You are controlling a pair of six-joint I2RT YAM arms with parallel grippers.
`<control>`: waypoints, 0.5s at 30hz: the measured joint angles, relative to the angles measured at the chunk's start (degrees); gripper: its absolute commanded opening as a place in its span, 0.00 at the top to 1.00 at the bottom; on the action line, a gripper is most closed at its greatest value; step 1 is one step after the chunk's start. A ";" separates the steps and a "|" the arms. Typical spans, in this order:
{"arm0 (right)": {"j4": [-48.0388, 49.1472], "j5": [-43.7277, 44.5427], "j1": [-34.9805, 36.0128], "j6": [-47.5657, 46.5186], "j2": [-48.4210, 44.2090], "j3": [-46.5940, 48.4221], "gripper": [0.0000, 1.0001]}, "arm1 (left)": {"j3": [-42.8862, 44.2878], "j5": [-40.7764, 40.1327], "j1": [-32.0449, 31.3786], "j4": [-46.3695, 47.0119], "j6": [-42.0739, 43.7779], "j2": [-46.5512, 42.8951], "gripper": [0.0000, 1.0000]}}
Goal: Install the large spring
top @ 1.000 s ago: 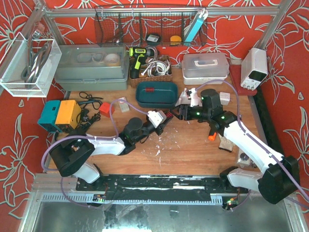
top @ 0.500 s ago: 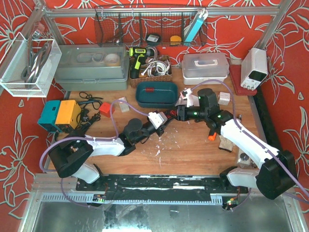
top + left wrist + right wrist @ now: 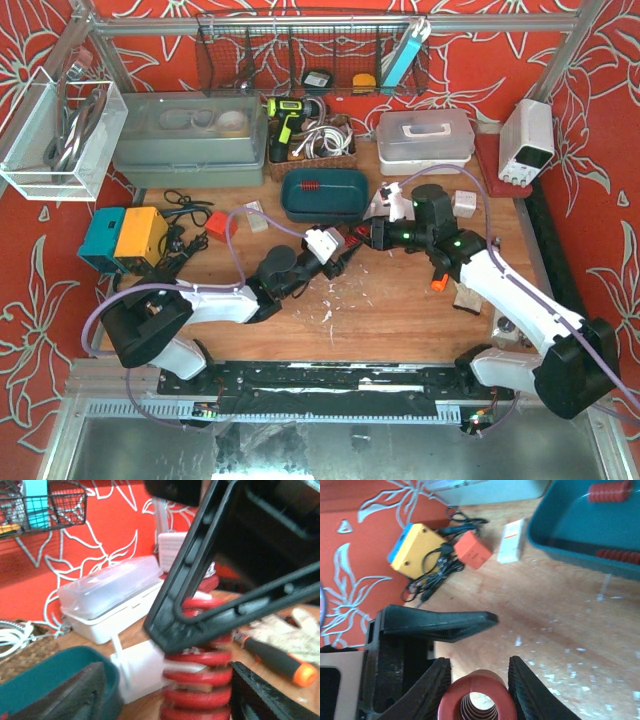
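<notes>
Red walls with white flower outlines (image 3: 600, 90) wrap round the back and both sides. A brown wooden tabletop (image 3: 380, 310) sits centre, a silver aluminium frame rail (image 3: 150, 27) crosses the back, a black wire basket (image 3: 225, 60) hangs there, and a grey sheet-metal ledge (image 3: 300, 445) fronts it.

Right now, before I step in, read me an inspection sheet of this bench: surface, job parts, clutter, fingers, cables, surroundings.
Surface: wooden tabletop, white chips scattered mid-table.
Job's things: large red coil spring between the two grippers; more red springs lie in the teal tray.
Clutter: orange-handled screwdriver, yellow-and-teal box, red-orange cube.
Grippers: right gripper fingers clamp the large spring; left gripper fingers straddle it, contact unclear.
Cables: purple cables loop along both arms; black leads beside the box.
Surroundings: clear lidded box, grey lidded bin, white power supply, wire basket on the back rail.
</notes>
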 measured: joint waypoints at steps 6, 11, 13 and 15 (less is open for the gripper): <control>-4.52 15.80 0.15 -4.42 -2.99 0.02 1.00 | -0.13 -4.26 -0.11 -5.95 -5.11 -0.17 0.00; -5.33 30.56 0.11 -10.01 -3.02 0.13 1.00 | -0.48 -5.86 -0.11 -11.82 -10.75 -0.26 0.00; -5.40 35.08 0.02 -11.87 -1.77 0.94 1.00 | -1.11 -7.02 -0.11 -13.62 -12.76 -0.37 0.00; -5.20 38.84 0.00 -13.55 0.35 2.51 1.00 | -1.70 -8.50 -0.11 -15.41 -14.40 -0.61 0.00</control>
